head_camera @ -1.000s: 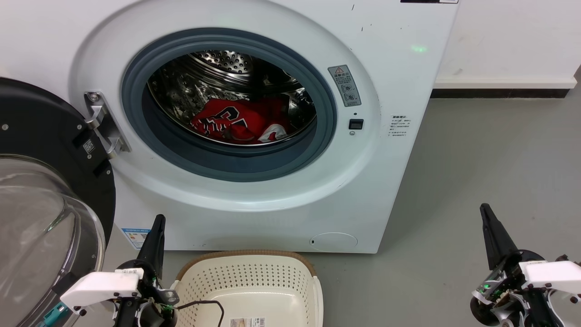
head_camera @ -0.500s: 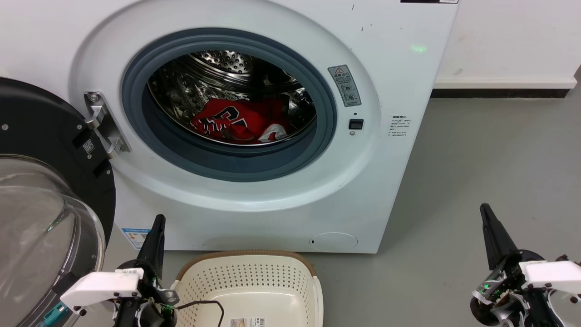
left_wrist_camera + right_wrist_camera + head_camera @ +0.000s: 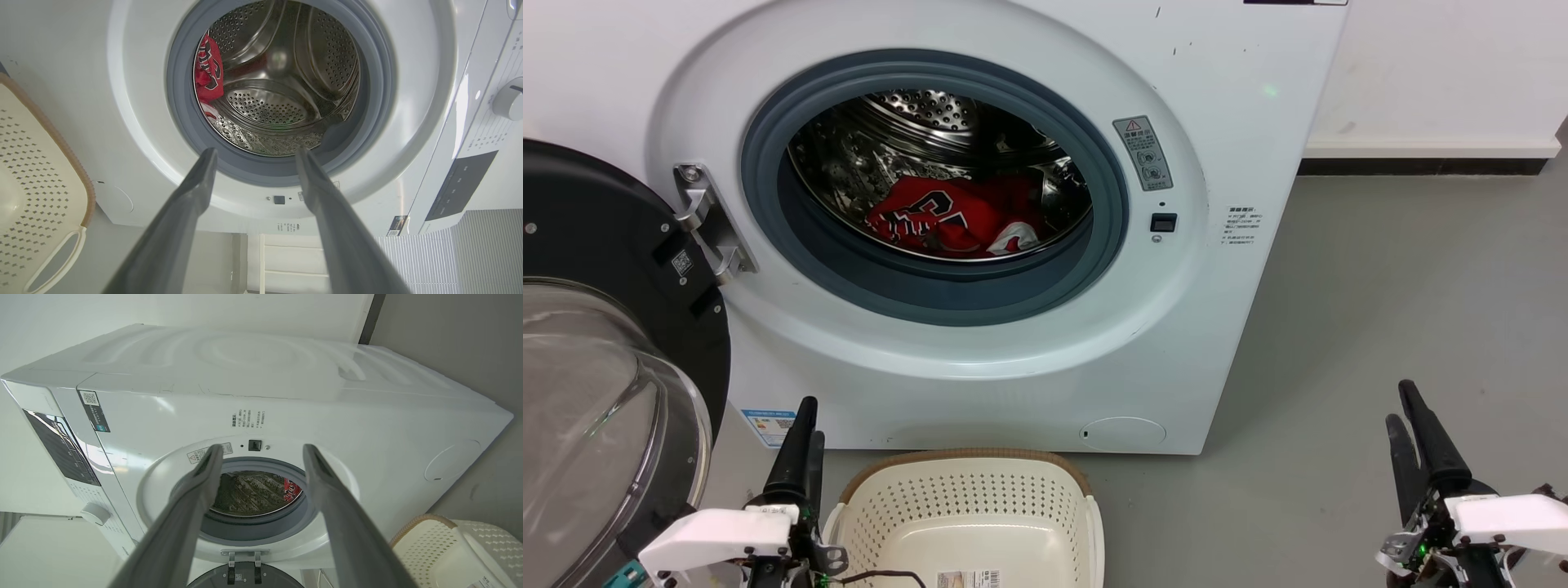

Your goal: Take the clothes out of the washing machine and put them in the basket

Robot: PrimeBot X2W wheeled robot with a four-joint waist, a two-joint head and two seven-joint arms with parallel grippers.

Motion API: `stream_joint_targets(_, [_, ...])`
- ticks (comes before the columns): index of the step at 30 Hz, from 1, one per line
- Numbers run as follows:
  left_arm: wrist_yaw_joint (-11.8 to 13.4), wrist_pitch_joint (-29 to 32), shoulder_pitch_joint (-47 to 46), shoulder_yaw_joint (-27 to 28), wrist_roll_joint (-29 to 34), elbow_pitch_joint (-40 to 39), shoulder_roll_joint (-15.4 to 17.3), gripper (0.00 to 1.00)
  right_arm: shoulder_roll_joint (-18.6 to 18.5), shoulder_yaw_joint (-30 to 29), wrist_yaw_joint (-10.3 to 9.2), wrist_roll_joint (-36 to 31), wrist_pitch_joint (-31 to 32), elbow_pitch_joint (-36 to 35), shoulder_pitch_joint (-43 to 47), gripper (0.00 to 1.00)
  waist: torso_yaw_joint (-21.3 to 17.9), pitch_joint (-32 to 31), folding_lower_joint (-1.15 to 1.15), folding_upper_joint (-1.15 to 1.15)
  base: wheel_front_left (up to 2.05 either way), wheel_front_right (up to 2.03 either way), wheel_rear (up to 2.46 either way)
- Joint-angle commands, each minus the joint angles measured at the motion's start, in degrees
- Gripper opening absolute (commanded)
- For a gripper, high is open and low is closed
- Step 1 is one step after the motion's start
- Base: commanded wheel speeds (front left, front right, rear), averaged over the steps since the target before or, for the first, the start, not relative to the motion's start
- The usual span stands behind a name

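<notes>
Left gripper [image 3: 810,418]: low at the lower left of the head view, just left of the basket, pointing up toward the washer front. In the left wrist view its two dark fingers [image 3: 192,204] stand spread apart with nothing between them, and the drum opening shows through the gap.
Door [image 3: 596,392]: round black-rimmed glass, swung wide open at the far left, hinged on the washer's left side.
Basket [image 3: 968,456]: cream plastic with a brown rim, on the floor right in front of the washer, below the opening. No garment lies in the part that shows. A paper label [image 3: 968,580] sits on its bottom.
Washing machine [image 3: 1241,122]: white front-loader, with a grey rubber ring [image 3: 931,306] around the open mouth and a perforated steel drum [image 3: 915,106] behind it.
Clothes [image 3: 956,220]: a red heap with white trim and black-and-white lettering, lying at the bottom of the drum, well apart from both grippers. How many garments make it up I cannot tell.
Right gripper [image 3: 1401,402]: low at the lower right, over the grey floor [image 3: 1380,269], well right of the basket. Its fingers are parted in the right wrist view and hold nothing.
Step in hand: judged to be the very start, with all the red cloth inside the drum and both arms outside the machine.
Next move: probably one arm rises, passes through the ring without brushing it, reaches down onto the heap, then pinches a fold of cloth.
</notes>
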Motion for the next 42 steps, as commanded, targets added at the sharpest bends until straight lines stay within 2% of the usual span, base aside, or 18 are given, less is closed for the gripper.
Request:
stream_joint_targets(1, [0.32,-0.70,-0.82,-0.23,2.88,-1.95,0.15,1.00,-0.08,-0.01,0.01,-3.14,-0.74,-2.07,-0.42,1.00,-0.01,0.05,0.00,0.00,0.00,0.00,0.00])
stream_joint_targets(24, [6.90,-6.26,0.85,-5.55,30.72,-7.88,0.22,1.00,-0.10,2.94,0.01,-34.93,-6.32,-10.36,2.77,1.00,-0.15,0.34,0.00,0.00,0.00,0.00,0.00])
stream_joint_targets(33, [9.17,-8.10,1.42,-7.06,39.04,-8.93,0.39,1.00,-0.11,3.34,0.01,-43.98,-8.15,-11.84,3.92,1.00,-0.18,0.30,0.00,0.00,0.00,0.00,0.00])
stream_joint_targets(42, [10.34,-9.61,2.08,-8.34,45.19,-10.03,0.66,1.00,-0.11,3.81,0.01,-50.74,-9.64,-13.07,4.98,1.00,-0.15,0.18,0.00,0.00,0.00,0.00,0.00])
